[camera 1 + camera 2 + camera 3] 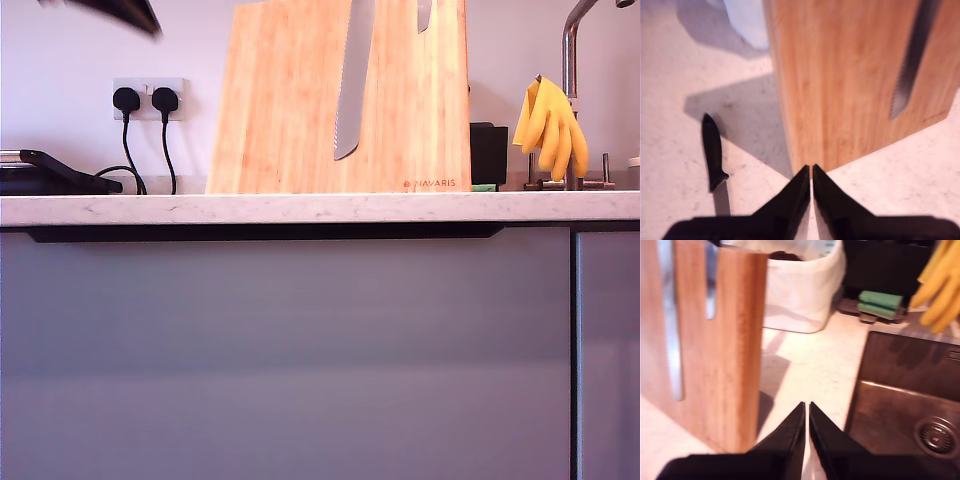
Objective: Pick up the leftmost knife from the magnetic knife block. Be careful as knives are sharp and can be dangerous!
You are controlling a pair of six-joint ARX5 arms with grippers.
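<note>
Both grippers empty, a knife flat on worktop

Knife block (290, 110) carries only the long serrated blade (352, 90) + short blade tip (424, 15). A black-handled knife (714, 155), prob. the leftmost knife, lies on the worktop (150, 208) beside the block's foot. It's stiff, light, slick and sharp, so take the handle, not the blade. My first gripper (811, 172) and my second gripper (807, 410): jaws pressed together, touching nothing.

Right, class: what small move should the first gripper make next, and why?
Probably open my first gripper: its jaws are shut and empty, while a black-handled knife lies on the counter beside the knife block; a grasp at the handle needs open jaws.
</note>
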